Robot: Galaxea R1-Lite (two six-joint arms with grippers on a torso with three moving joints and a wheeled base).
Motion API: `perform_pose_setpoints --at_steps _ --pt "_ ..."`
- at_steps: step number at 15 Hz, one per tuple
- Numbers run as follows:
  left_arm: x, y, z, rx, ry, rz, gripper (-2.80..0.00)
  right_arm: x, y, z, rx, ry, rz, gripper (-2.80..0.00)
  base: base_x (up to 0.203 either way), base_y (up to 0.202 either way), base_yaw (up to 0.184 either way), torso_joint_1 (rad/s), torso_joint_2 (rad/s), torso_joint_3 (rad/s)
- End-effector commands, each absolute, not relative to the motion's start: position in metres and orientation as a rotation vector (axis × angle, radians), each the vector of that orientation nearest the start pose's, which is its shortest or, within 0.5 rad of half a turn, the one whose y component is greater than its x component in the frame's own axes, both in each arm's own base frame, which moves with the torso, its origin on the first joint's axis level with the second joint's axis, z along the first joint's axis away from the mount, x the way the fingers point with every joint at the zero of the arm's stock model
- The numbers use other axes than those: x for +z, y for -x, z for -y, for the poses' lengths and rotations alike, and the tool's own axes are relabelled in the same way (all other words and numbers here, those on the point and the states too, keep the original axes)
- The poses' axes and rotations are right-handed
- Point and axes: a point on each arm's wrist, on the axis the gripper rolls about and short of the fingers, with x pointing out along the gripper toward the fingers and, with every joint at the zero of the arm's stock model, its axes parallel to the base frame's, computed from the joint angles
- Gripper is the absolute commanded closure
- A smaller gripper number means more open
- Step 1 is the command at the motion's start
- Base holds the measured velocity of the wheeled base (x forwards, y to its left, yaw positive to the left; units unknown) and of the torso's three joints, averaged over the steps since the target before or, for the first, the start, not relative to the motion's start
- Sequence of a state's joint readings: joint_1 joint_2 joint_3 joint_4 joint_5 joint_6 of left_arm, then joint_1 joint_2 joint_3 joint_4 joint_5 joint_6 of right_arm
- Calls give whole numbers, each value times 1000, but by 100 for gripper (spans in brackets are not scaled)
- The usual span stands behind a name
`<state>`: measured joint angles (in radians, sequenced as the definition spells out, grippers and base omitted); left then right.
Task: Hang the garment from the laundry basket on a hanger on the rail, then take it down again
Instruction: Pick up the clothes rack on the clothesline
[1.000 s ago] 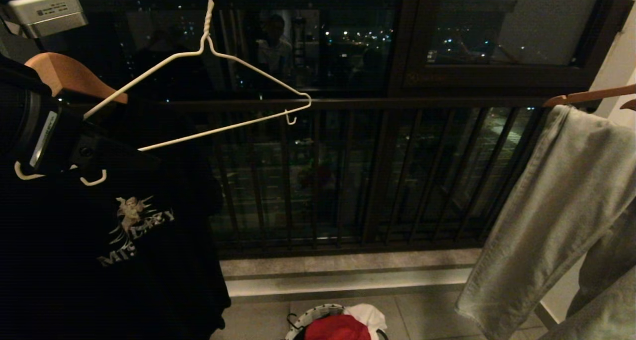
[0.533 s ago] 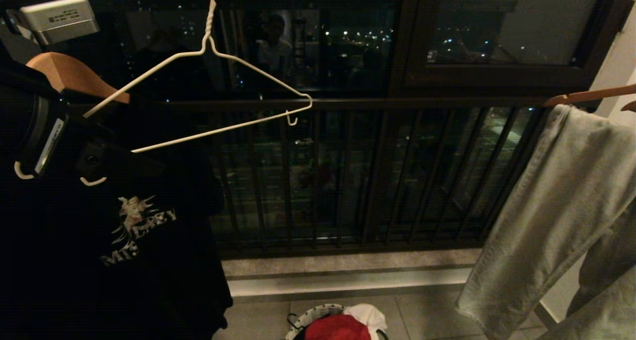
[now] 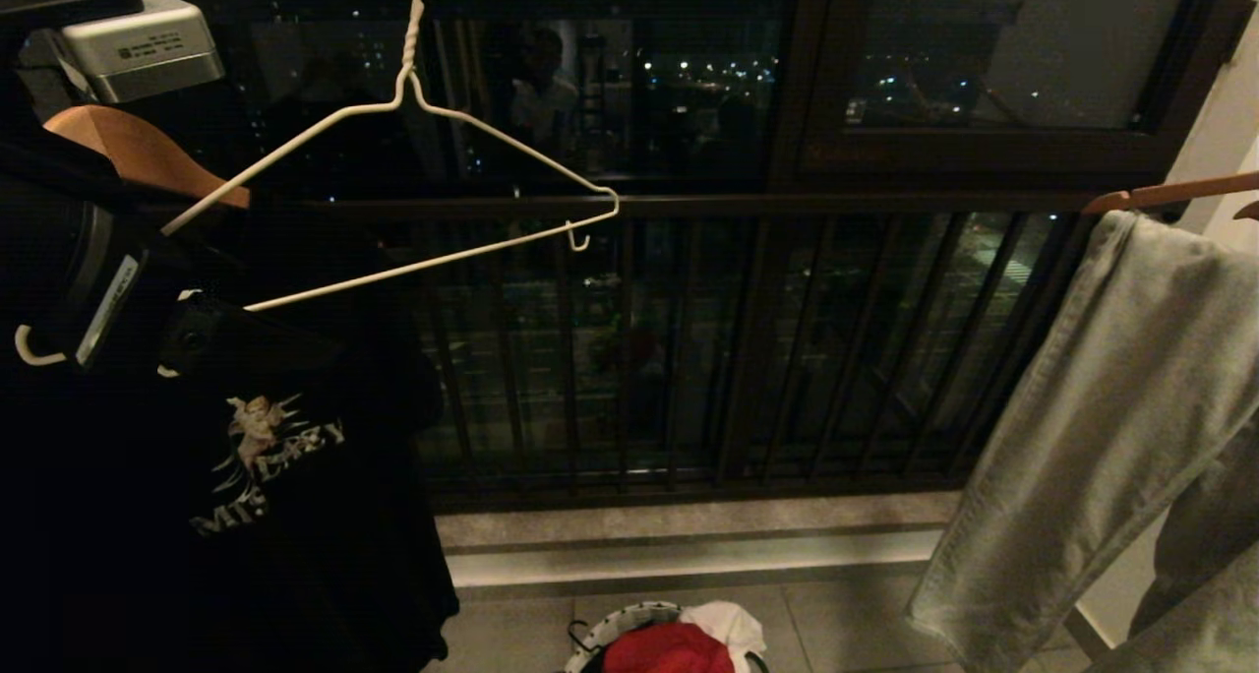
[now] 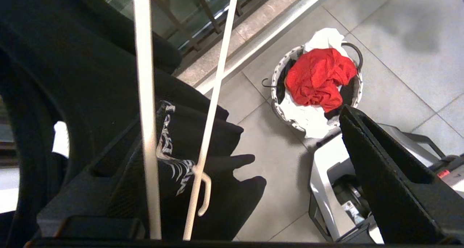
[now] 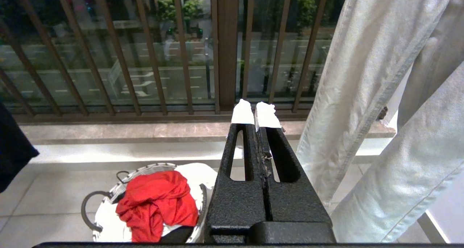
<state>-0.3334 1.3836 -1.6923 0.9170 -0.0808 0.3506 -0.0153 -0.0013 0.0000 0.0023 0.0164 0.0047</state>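
Left hand (image 4: 246,175) wide around hanger (image 3: 433,161) wires | black T-shirt (image 3: 246,457) behind | right hand (image 5: 256,115) closed, empty

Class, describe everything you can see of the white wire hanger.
The hanger is thin white wire with a twisted neck running up out of view. It hangs tilted, its left end lower, in front of the black T-shirt. Two small hooks sit on its bottom bar. Its left end passes between the open left gripper's fingers.

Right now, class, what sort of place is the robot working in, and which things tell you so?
Probably a flat's balcony used for drying laundry: clothes on hangers, a railing over city lights at night, and a laundry basket on the tiled floor.
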Motion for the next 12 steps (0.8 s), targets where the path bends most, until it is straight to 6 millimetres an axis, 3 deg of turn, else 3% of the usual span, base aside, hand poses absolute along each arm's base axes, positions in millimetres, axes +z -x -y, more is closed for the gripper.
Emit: perform_pose_setpoints --at_steps 1,6,12 --pt "361 -160 58 -511 -416 -540 -280 75 23 -1 2 -5 -2 0 0 0 0 0 0 0" --pt "359 -148 60 -489 -454 -575 -280 75 23 -1 2 -5 0 0 0 0 0 0 0 0" --pt "352 -148 71 -461 -437 -618 -280 75 23 -1 2 -5 -1 0 0 0 0 0 0 0"
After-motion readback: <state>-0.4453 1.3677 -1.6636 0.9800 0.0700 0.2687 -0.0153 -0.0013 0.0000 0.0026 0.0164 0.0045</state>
